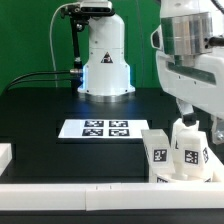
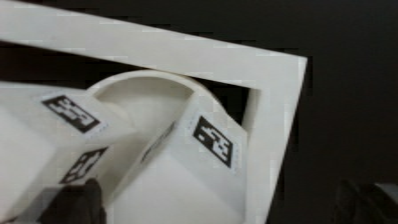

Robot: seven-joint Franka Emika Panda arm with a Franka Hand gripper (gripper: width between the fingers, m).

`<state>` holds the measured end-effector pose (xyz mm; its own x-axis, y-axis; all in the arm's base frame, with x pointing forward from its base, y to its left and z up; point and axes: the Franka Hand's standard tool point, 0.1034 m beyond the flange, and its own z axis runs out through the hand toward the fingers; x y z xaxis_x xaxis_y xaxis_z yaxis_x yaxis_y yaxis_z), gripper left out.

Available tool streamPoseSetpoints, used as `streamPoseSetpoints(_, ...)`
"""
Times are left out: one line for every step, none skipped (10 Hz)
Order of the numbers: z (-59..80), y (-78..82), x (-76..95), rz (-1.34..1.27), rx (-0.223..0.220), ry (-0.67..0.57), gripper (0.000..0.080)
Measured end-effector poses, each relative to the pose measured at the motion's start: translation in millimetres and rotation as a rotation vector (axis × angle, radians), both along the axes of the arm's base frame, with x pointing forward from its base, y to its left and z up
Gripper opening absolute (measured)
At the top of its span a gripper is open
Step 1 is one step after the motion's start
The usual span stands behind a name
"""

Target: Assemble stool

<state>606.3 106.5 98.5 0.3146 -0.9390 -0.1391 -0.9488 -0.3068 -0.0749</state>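
We see the tool [image 1: 185, 117] spread wide just above the stool's legs [image 1: 178, 152]. They stand on the black bench [image 1: 40, 110] by the border rail [image 1: 80, 192].

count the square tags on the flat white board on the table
4, in two rows of two on the marker board lying at the middle of the black table in the exterior view, in front of the arm's white base. None of them looks covered.

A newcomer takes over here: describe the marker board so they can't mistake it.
Start at the arm's white base at the back of the black table. Just in front of it lies the marker board. Unlike the chunky tagged stool parts at the exterior view's right, it is flat and thin.
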Motion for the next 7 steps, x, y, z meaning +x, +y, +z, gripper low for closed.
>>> streamPoseSetpoints(-0.2, -0.4, 0.0, 0.071, -0.003, -0.011, 0.0649)
streamPoseSetpoints(-0.3, -0.9, 0.1, 0.157, -0.006, -0.024, 0.0649)
streamPoseSetpoints(0.9, -1.2, -0.2, 0.266, -0.013, -0.030, 0.0649)
streamPoseSetpoints(6.2, -1.6, 1.8, 0.454, -0.018, -0.039, 0.0649)
streamPoseSetpoints(10.6, -4.0, 6.5, 0.649, -0.022, -0.077, 0.0649)
streamPoseSetpoints(10.2, -4.4, 6.5, 0.803, -0.022, -0.101, 0.0649)
streamPoseSetpoints(8.9, 0.4, 4.9, 0.887, -0.021, -0.109, 0.0649)
